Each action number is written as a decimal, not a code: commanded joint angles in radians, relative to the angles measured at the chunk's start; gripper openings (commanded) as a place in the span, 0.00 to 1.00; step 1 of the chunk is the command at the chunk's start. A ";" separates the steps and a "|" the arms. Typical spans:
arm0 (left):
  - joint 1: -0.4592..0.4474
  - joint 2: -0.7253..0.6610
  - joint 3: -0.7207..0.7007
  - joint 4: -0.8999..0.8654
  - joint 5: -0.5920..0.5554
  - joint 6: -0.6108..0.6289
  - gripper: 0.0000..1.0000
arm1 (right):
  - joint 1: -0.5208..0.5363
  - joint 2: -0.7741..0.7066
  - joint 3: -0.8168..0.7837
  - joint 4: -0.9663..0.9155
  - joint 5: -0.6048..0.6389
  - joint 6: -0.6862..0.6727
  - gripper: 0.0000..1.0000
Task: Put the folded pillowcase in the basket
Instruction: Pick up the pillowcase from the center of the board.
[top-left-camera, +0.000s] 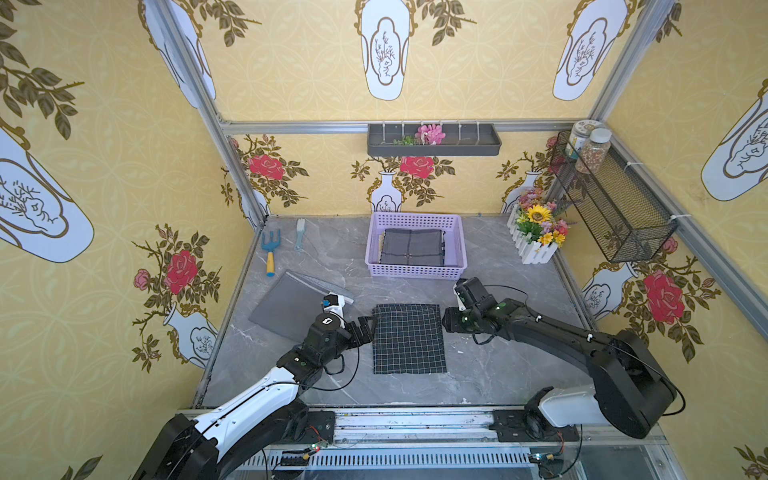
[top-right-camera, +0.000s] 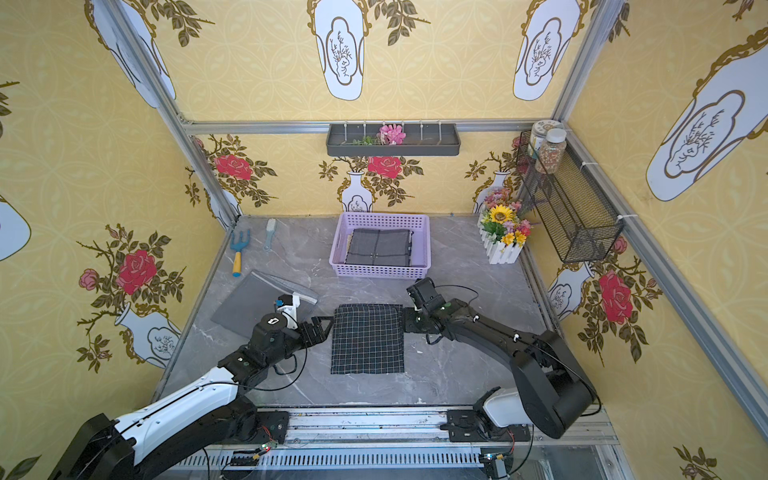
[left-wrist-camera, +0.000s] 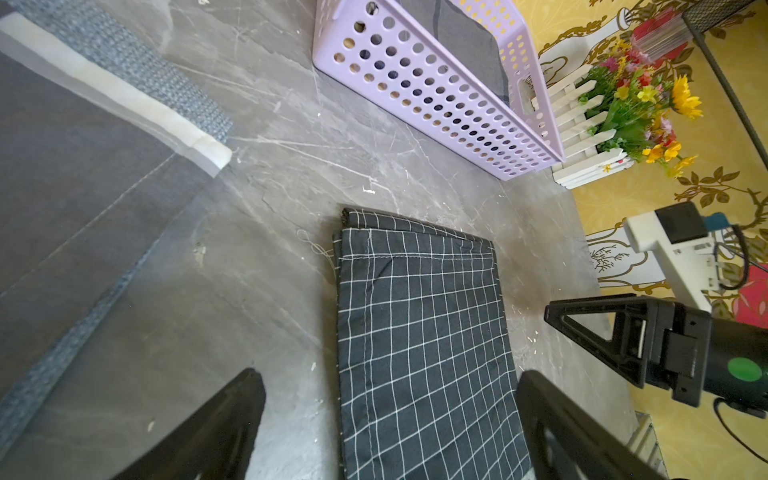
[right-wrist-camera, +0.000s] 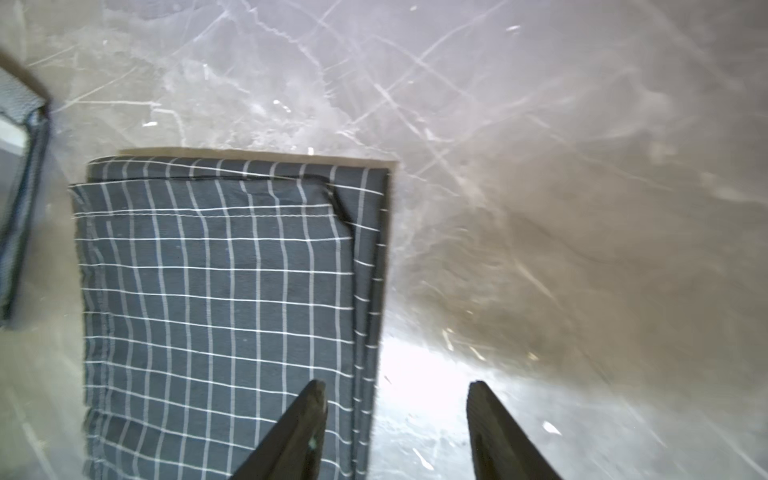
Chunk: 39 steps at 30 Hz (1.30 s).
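Folded pillowcase (top-left-camera: 409, 338) (black, white grid) lies flat mid-table on the grey marble top (top-left-camera: 507, 357). It is not in the basket, and a strip of bare table separates the two. The lavender basket (top-left-camera: 415, 272) sits back-centre and has a folded grey plaid cloth (top-left-camera: 412, 247) on its floor. Left gripper (top-left-camera: 371, 329) is at the pillowcase's left edge, jaws spread wide, nothing in them. In the left wrist view its fingers (left-wrist-camera: 224, 424) frame the cloth, one on each side; can't tell if the tips touch fabric or table. Right gripper (top-left-camera: 444, 321) is at the opposite edge, toward the corner nearer the basket, pointing inward. In the right wrist view its jaws are partly apart, narrower than the left's. One finger (right-wrist-camera: 299, 428) is over the pillowcase's layered edge, the other over bare table, and the fold edge shows in the gap. Nothing is pinched: the fabric is flat, with no lift or bunching. That view is blurred, so contact can't be told. A flat grey fabric pouch (top-left-camera: 286, 311) with a mesh band lies left of the left gripper, apart from the pillowcase. A blue hand rake (top-left-camera: 271, 249) and a small brush (top-left-camera: 300, 235) lie back-left. A white picket planter of artificial flowers (top-left-camera: 538, 239) stands back-right.
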 joint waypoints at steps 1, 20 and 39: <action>-0.004 0.003 -0.015 0.044 -0.010 -0.014 1.00 | -0.007 0.045 0.034 0.032 -0.060 -0.034 0.58; -0.012 -0.003 -0.052 0.072 -0.012 -0.031 1.00 | -0.004 0.234 0.112 0.052 -0.083 -0.033 0.53; -0.014 -0.002 -0.058 0.073 0.000 -0.034 1.00 | 0.049 0.297 0.160 0.005 0.004 -0.025 0.09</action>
